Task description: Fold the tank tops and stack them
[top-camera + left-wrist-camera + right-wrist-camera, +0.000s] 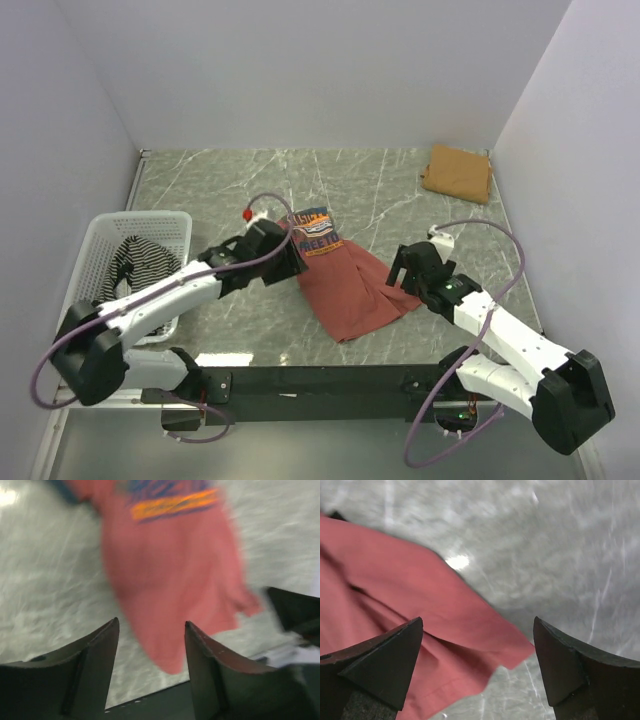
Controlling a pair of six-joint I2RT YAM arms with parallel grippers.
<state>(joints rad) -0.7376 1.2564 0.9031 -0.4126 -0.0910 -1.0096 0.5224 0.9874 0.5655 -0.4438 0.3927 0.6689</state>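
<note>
The rust-red tank top point(345, 280) lies rumpled in the middle of the table, its chest print toward the back. My left gripper point(290, 255) is open and empty at its left edge; the left wrist view shows the red cloth point(170, 580) beyond the spread fingers point(102, 650). My right gripper point(405, 268) is open and empty at the top's right corner point(515, 647). The tan-brown tank top point(457, 172) lies folded at the back right. The striped tank top point(140, 265) sits in the basket.
The white mesh basket point(110, 232) stands at the left edge. White walls close in the back and both sides. A black rail point(320, 380) runs along the near edge between the arm bases.
</note>
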